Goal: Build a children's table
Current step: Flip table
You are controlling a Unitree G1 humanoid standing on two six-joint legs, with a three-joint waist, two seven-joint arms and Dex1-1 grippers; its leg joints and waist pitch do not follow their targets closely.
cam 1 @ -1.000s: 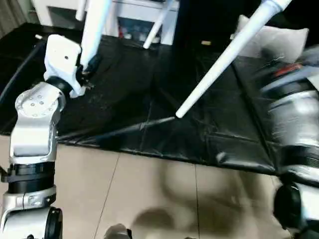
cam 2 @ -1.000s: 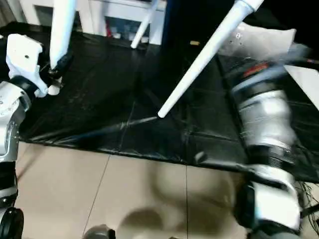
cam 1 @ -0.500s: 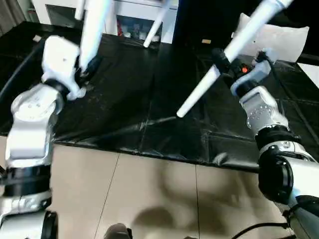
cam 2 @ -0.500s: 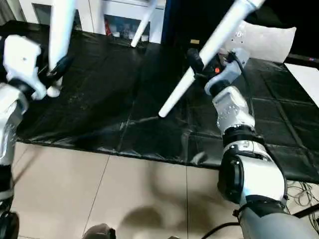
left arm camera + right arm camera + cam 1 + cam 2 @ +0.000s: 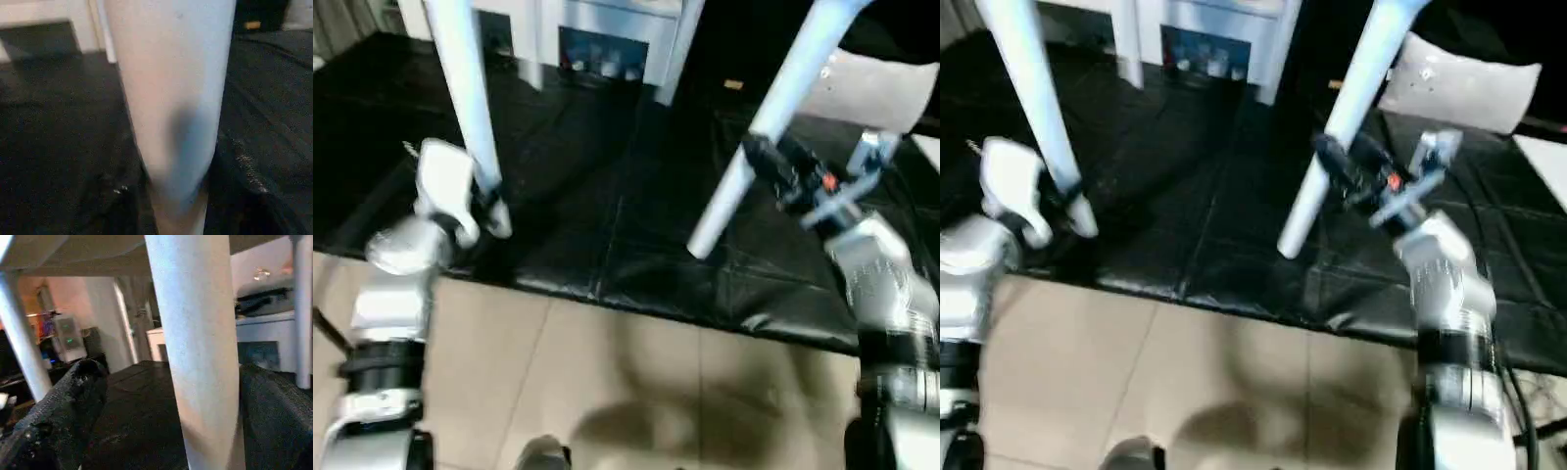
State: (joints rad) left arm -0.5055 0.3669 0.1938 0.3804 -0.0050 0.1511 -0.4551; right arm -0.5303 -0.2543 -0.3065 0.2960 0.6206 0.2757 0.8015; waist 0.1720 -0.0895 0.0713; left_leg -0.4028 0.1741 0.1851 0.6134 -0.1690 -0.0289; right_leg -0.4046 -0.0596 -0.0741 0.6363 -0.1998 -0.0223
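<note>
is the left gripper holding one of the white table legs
Yes, the left gripper is closed around the lower end of a white table leg, just above its tip.

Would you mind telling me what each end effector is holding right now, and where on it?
The left end effector grips one table leg near its lower tip. The right end effector straddles another leg, fingers open, not clamped.

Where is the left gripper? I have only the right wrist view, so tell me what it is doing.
Observer: The left gripper is clamped on the left leg, close to its lower end.
Operator: Give me the end of the leg between my fingers.
Observer: The right leg ends a little below the right gripper, over the black mat; I cannot tell whether it touches.
Operator: Report what lies before the mat.
Observer: Tiled floor, on the robot's side.
</note>
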